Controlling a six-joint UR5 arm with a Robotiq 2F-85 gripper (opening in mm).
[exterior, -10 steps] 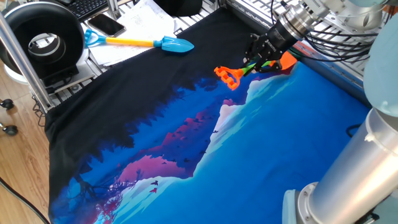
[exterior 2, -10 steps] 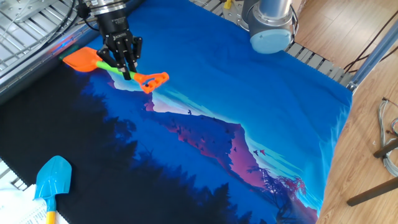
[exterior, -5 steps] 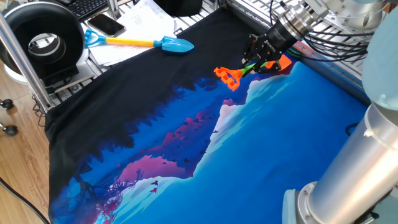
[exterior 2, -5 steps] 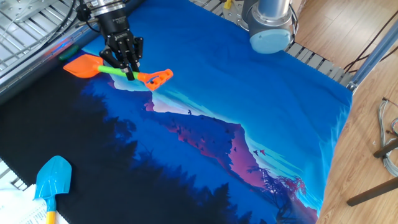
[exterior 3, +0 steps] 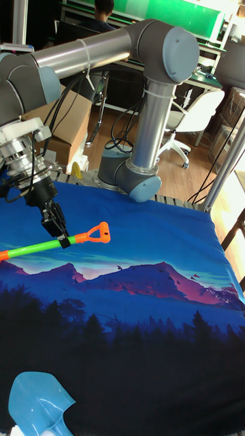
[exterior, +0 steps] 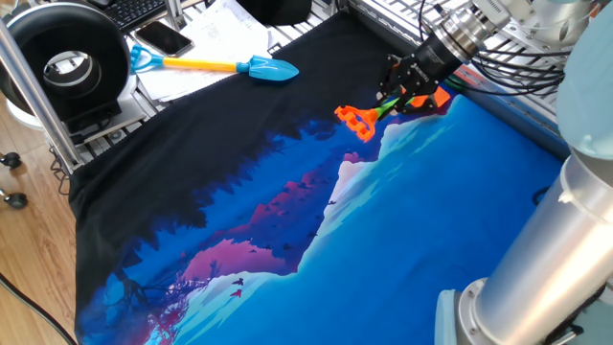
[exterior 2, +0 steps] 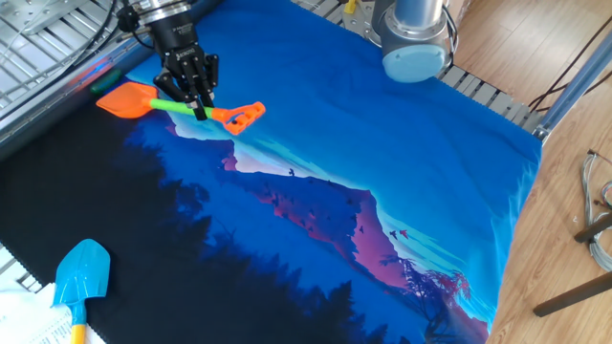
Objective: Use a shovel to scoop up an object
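Note:
My gripper (exterior 2: 198,103) is shut on the lime-green shaft of the shovel (exterior 2: 177,107), at the far edge of the printed cloth. The orange blade (exterior 2: 129,98) points toward the metal frame, and the orange D-handle (exterior 2: 244,115) points toward the cloth's middle. In one fixed view the gripper (exterior: 402,94) hides most of the blade, and the handle (exterior: 356,120) sticks out to its left. The tall fixed view shows the gripper (exterior 3: 62,236) on the shovel (exterior 3: 34,247), which is held nearly level just above the cloth. The object shows in every view.
A blue-bladed, yellow-shafted toy shovel (exterior: 254,67) lies on the cloth's black end (exterior 2: 81,272). A phone (exterior: 163,38), papers and a round black device (exterior: 62,62) sit beyond it. The robot's base (exterior 2: 416,38) stands at the cloth's edge.
The gripper and the shovel it holds have shifted slightly toward the cloth's middle, and the D-handle end has swung a little toward the robot's base. The grip has not changed.

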